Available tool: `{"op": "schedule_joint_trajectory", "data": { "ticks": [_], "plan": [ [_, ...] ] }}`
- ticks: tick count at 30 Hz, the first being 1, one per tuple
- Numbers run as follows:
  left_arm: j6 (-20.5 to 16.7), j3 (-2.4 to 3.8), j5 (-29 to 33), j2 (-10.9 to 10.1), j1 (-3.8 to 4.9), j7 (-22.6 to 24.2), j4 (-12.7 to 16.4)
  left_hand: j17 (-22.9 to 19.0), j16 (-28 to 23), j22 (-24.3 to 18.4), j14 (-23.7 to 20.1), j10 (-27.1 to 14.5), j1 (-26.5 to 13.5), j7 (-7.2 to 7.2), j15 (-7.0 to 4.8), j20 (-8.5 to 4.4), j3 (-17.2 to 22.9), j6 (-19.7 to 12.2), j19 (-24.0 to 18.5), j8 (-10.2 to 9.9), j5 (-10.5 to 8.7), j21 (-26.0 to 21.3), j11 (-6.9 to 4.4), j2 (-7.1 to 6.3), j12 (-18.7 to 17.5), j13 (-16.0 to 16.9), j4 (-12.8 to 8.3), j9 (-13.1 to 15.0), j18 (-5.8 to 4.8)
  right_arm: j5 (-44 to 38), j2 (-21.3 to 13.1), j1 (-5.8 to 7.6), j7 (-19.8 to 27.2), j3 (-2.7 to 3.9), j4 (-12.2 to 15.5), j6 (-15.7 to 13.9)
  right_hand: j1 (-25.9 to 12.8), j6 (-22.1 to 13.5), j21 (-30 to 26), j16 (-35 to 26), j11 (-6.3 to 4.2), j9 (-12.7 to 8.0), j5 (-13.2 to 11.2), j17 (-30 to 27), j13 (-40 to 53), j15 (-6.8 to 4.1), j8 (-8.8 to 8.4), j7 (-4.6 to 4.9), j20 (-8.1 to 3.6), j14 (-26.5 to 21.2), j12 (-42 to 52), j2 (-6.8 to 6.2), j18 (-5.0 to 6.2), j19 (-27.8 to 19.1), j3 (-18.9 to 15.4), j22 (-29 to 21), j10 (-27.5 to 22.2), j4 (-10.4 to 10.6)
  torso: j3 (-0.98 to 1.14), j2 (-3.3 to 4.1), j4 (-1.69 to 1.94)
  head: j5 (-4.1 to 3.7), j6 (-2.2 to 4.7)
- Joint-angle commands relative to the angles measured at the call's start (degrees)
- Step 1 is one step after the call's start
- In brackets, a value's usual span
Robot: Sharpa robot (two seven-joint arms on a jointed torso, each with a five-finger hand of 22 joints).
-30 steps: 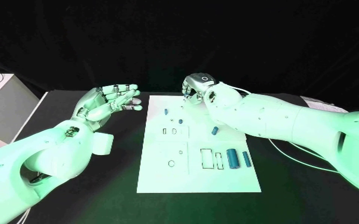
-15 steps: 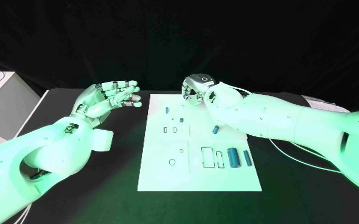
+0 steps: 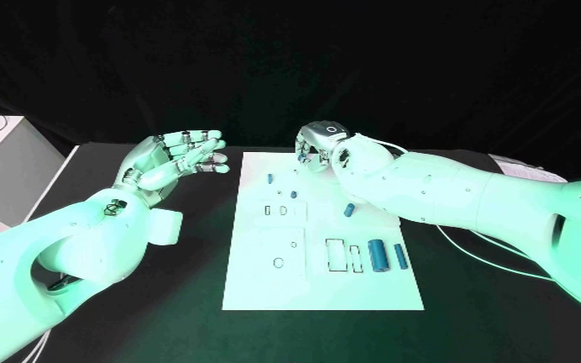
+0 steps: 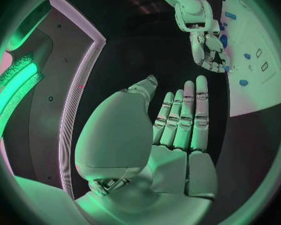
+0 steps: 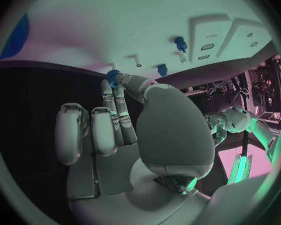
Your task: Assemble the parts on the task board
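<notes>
The white task board point(image 3: 321, 237) lies flat in the middle of the black desk point(image 3: 484, 313), its long side running away from the robot. Blue parts are scattered over it: two cylinders, a larger one point(image 3: 378, 256) and a slimmer one point(image 3: 400, 255), lie side by side toward 4 o'clock of the board's centre, a short tilted piece point(image 3: 348, 210) lies near 1 o'clock, and small pegs point(image 3: 269, 180) sit toward 11 o'clock near the far end. At the board's far edge, around 12 o'clock, the right hand point(image 3: 320, 146) reaches down with its fingers curled; in the right wrist view a small blue toothed part point(image 5: 112, 76) is pinched between the thumb and a fingertip, just above the board's surface, so this hand is grasping that part. The left hand point(image 3: 178, 161) hovers off the board at about 10 o'clock, above the bare desk, palm turned up and toward the board, fingers straight and slightly apart, holding nothing. At the desk's left edge stands a pale box point(image 3: 24, 165).
</notes>
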Motion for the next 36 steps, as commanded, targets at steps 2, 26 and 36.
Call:
{"op": "schedule_joint_trajectory", "data": {
  "ticks": [2, 26, 36],
  "plan": [
    [0.89, 0.07, -0.20, 0.00, 0.03, 0.26, 0.32, 0.05, 0.19, 0.05, -0.42, 0.26, -0.28, 0.97, -0.14, 0.00, -0.11, 0.45, -0.47, -0.25, -0.30, 0.14, 0.05, 0.36, -0.31, 0.05, -0.31, -0.10, -0.10, -0.55, 0.33, -0.07, 0.53, -0.04, -0.23, 0.96, 0.95, 0.23, 0.16, 0.26, -3.00, 0.09, 0.33, -0.05, 1.20, -0.33, 0.20, -0.05, -0.17, 1.27, 0.15, 1.69, -1.08, 0.24, 0.27, -0.02, 3.48, -0.20, -0.11, 0.11, 0.09, 0.06, -0.10],
    [0.85, 0.24, -0.21, -0.48, 0.05, 0.07, 1.05, 0.14, 0.22, 0.14, -0.47, 0.28, -0.29, 0.97, -0.14, 0.00, -0.12, 0.46, -0.58, -0.26, -0.30, 0.28, 0.05, 0.36, -0.34, 0.05, -0.36, -0.11, -0.10, 0.35, 1.21, -0.24, 1.33, -0.13, -2.08, 1.24, -3.26, -8.01, -7.32, -1.85, 0.03, -0.24, -0.01, -5.37, -0.51, 2.13, -4.11, 2.17, 1.87, -0.33, -0.35, -3.05, 0.92, -4.47, -1.15, -9.43, -8.60, 0.63, -0.19, 0.05, -0.12, 0.56, -0.38],
    [0.88, 0.26, -0.21, -0.67, 0.05, 0.03, 0.73, 0.14, 0.22, 0.14, -0.47, 0.28, -0.29, 0.97, -0.14, 0.00, -0.12, 0.46, -0.58, -0.26, -0.30, 0.28, 0.05, 0.36, -0.34, 0.05, -0.36, -0.11, -0.10, 0.08, -1.15, -0.24, 0.83, -0.15, 0.48, -0.62, 1.17, -11.75, -15.52, -3.76, 0.50, -0.91, 0.52, -9.96, -0.39, 2.52, -7.04, 0.44, 2.47, -1.16, 0.47, -0.90, 2.43, -6.83, -16.89, -17.81, -16.37, 2.28, -0.05, 0.13, -0.20, 0.51, -0.19]
  ]
}}
